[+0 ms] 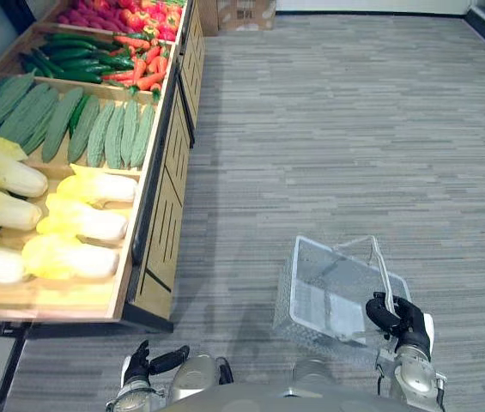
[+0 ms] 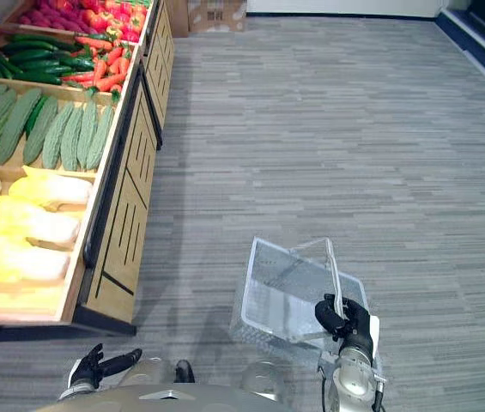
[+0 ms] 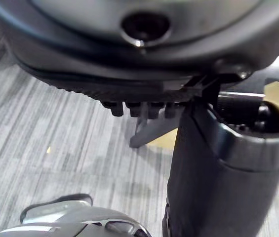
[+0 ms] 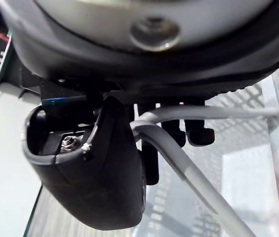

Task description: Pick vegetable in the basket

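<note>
My right hand (image 1: 403,319) is shut on the thin metal handle (image 4: 193,177) of an empty plastic basket (image 1: 311,296), which hangs over the floor in front of me. The perforated plastic (image 4: 248,98) shows past that hand in the right wrist view. To my left, a wooden display stand (image 1: 160,202) holds pale yellow cabbages (image 1: 87,221), ridged green gourds (image 1: 96,129), dark cucumbers (image 1: 75,56), carrots (image 1: 143,70) and red peppers (image 1: 130,13). My left hand (image 1: 152,360) hangs low by the stand's near corner, with relaxed fingers and nothing in it; its thumb (image 3: 218,168) stands out.
Grey striped carpet (image 1: 336,129) stretches ahead and to the right. A cardboard box (image 1: 244,13) sits on the floor at the far end of the stand. The stand's dark-edged front (image 2: 109,215) runs along my left side.
</note>
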Motion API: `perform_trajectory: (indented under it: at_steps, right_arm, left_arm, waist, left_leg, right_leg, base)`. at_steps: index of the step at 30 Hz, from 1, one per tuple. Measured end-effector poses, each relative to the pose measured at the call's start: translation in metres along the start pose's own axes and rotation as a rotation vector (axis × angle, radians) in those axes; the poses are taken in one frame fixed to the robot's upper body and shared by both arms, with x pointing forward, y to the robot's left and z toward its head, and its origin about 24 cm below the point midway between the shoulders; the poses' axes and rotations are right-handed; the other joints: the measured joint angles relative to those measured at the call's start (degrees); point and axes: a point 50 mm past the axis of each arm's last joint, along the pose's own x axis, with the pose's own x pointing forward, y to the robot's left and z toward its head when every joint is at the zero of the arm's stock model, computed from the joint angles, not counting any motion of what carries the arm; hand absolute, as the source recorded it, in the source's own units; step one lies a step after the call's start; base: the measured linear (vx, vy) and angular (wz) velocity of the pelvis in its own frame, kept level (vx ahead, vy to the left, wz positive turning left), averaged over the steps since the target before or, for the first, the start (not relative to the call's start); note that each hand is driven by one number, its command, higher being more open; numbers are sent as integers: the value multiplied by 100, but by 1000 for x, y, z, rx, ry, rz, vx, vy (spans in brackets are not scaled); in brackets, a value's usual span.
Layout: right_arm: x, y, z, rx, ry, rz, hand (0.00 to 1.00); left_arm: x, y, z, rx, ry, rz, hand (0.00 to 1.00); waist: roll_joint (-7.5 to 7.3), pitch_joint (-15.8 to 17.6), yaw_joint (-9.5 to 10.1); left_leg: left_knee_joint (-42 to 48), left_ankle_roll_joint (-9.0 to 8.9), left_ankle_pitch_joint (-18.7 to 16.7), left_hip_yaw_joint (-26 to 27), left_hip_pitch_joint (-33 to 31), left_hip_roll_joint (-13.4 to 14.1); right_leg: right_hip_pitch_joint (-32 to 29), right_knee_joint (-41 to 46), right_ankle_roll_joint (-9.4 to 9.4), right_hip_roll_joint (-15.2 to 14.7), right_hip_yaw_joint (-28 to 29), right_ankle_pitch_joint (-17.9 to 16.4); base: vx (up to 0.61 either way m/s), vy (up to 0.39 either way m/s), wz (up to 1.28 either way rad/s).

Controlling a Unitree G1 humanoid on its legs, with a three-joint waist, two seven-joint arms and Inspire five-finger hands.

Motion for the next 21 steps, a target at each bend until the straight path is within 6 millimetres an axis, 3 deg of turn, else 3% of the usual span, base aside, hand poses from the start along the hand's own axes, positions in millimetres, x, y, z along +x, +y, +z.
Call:
perform_trajectory:
  at_steps: [1,2,4,6,7,9,10,11,12,13,14,16,17,19,21]
  right_arm:
    - [-1,3,0,1,0,9,0]
    - [-1,6,0,6,2,16,0]
    - [-1,6,0,7,1,20,0]
    - [-1,5,0,9,0,17,0]
    - [0,4,1,12,-4,10,0]
    - [2,2,4,21,-13,-3,0]
    - [3,-2,5,25,-14,-20,0]
    - [3,-6,4,27,-11,-36,0]
    - [3,-7,4,27,-9,-43,0]
    - [6,-14,5,8,-15,-52,0]
    - [10,-12,13,17,-38,-52,0]
    - [12,-10,17,24,-51,-46,0]
    - [13,-9,19,27,-56,-45,0]
    - [13,-7,21,35,-64,-34,0]
    - [10,-7,18,36,-58,-28,0]
  left_arm:
    - [-1,-1,-1,-1,-2,-3,100]
    - [-1,0,-1,6,-6,-4,100]
    - [-2,-1,-2,9,-3,-8,100]
    - [-2,-2,-2,29,-4,-16,100]
    - [-2,-2,-1,36,-7,-21,100]
    - [-2,-3,-2,42,-6,-26,100]
    - [-2,-3,-2,51,-5,-30,100]
    - [-2,-2,-3,68,-6,-31,100]
    - [-2,-1,-3,73,-4,-29,100]
    - [-2,-6,-6,74,15,-42,100]
    - [0,-9,-2,85,4,-64,100]
    - [0,-10,-1,80,2,-64,100]
    - [0,-10,-1,81,2,-65,100]
    - [0,-11,-1,68,3,-65,100]
    - [-1,-13,-4,58,11,-65,100]
  waist:
    - [3,14,-36]
    - [-13,31,-61]
    - [3,43,-134]
    - [14,56,-156]
    - [36,61,-184]
    - [114,114,-309]
    - [91,137,-323]
    - [95,152,-321]
    - [73,143,-331]
    - [239,183,-308]
    - [332,265,-325]
    - [335,277,-356]
    - [334,278,-387]
    - [398,266,-448]
    - [439,244,-447]
  left_leg:
    - [-119,49,-36,-10,203,-8]
    - [-237,76,-53,-36,402,-7]
    - [-440,74,-52,-140,697,21]
    - [-609,73,-51,-235,952,56]
    - [-648,40,-70,-320,1030,122]
    - [-681,-120,-156,-474,1157,266]
    - [-683,-276,-245,-553,1275,361]
    - [-684,-500,-385,-666,1365,455]
    - [-696,-598,-443,-727,1421,505]
    - [-792,-680,-475,-841,1474,721]
    - [-908,-731,-307,-962,1507,718]
    - [-1034,-891,-142,-1180,1555,730]
    - [-1023,-880,-106,-1266,1551,757]
    - [-595,-878,-105,-1583,1386,914]
    - [706,-894,-53,-1876,841,1064]
  right_leg:
    - [-163,425,-12,-50,-179,226]
    - [-401,959,-186,-59,-384,-194]
    - [-737,1245,-467,63,-730,-853]
    - [-1034,895,-615,269,-904,-1196]
    - [-1207,248,-697,435,-902,-1288]
    - [-1303,-1016,-716,606,-814,-1248]
    - [-1332,-1795,-720,672,-683,-1026]
    - [-1355,-2339,-693,680,-597,-373]
    - [-1285,-2429,-641,691,-642,85]
    - [-1191,-2443,-790,895,-801,136]
    - [-1324,-2065,-962,916,-866,-18]
    - [-1564,-1420,-1098,837,-960,-436]
    - [-1586,-1297,-1113,823,-999,-545]
    - [-1463,-1171,-1172,830,-1197,-895]
    - [-1152,-1238,-1233,884,-1452,-1153]
  base:
    - [222,72,-5]
    - [212,46,3]
    - [181,-22,18]
    - [202,-80,25]
    - [224,-149,45]
    - [269,-205,58]
    - [298,-275,50]
    - [320,-303,46]
    - [360,-315,30]
    - [369,-275,26]
    - [354,-266,20]
    - [267,-237,30]
    - [313,-311,52]
    - [218,-243,50]
    - [185,-238,51]
